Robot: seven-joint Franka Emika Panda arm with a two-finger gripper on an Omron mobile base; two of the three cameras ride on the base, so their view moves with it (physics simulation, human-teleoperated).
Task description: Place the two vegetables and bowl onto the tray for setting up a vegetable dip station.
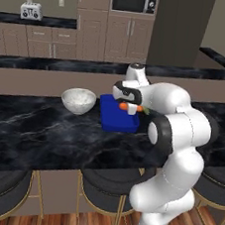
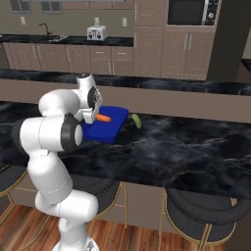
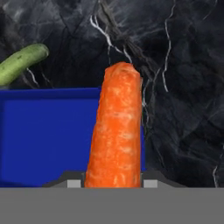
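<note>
Carrot (image 3: 116,127) clamped in my pincer (image 3: 113,183), jaws closed around its middle, tip pointing out ahead; I carry it above blue tray (image 3: 43,135) so release lands inside rim. Tray sits on black marble table (image 2: 186,142), nothing in it yet. Cucumber (image 2: 136,121) lies on table just beside tray's far corner. Marbled bowl (image 1: 78,100) stands near tray's other side, apart. I judge 1 of 3 items about to be placed.
</note>
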